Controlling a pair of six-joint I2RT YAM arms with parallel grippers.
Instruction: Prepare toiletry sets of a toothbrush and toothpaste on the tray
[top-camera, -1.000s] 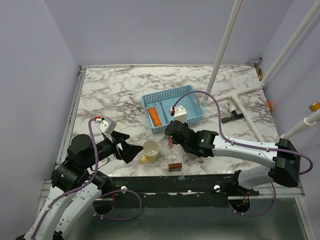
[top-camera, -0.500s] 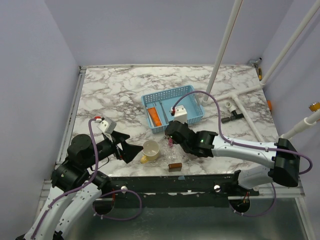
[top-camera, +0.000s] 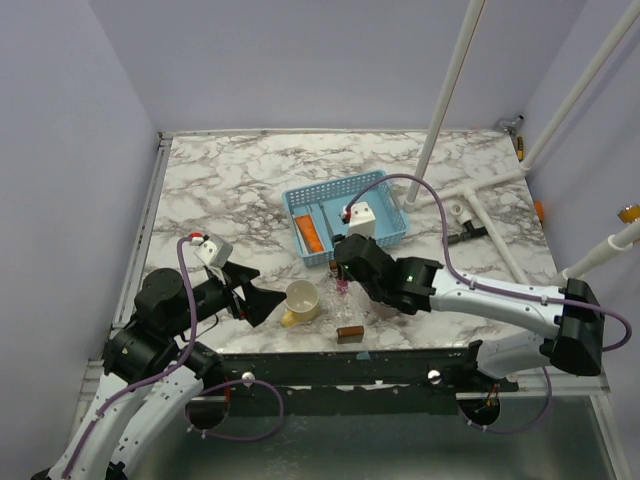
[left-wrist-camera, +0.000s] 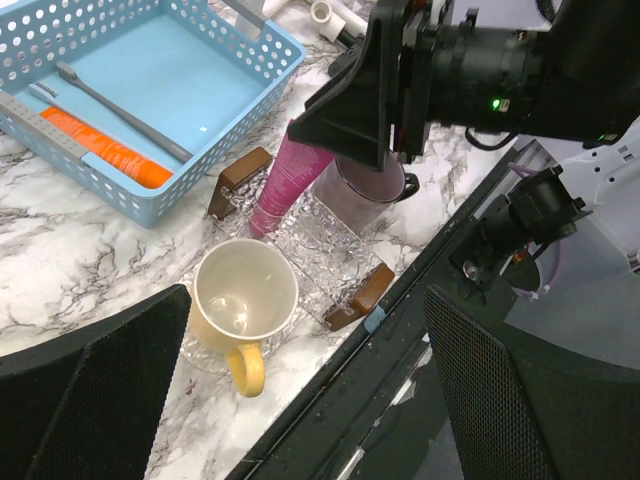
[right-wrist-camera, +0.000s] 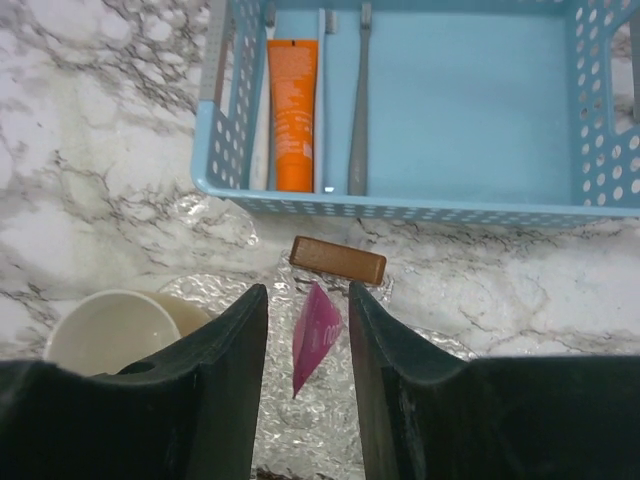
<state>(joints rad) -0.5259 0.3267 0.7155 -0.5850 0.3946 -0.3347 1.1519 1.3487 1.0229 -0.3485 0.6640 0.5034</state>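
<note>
I am counting one light blue tray (right-wrist-camera: 450, 212), two mugs, a yellow mug (left-wrist-camera: 240, 300) and a purple-grey mug (left-wrist-camera: 372, 190), two toothbrushes (right-wrist-camera: 358, 100) I can be sure of, two toothpastes, an orange tube (right-wrist-camera: 293, 100) and a pink tube (left-wrist-camera: 290, 185), and two brown blocks (right-wrist-camera: 338, 260). The brushes and the orange tube are lying inside the tray; the pink tube is standing tilted just outside it. The right arm is reaching leftward, wrist tipped down; the right gripper (right-wrist-camera: 307, 300) is standing parted, released, its fingers (right-wrist-camera: 235, 380) flanking the pink tube without touching. The left gripper (top-camera: 258, 300) is hovering near the yellow mug, spread wide, holding nothing.
</note>
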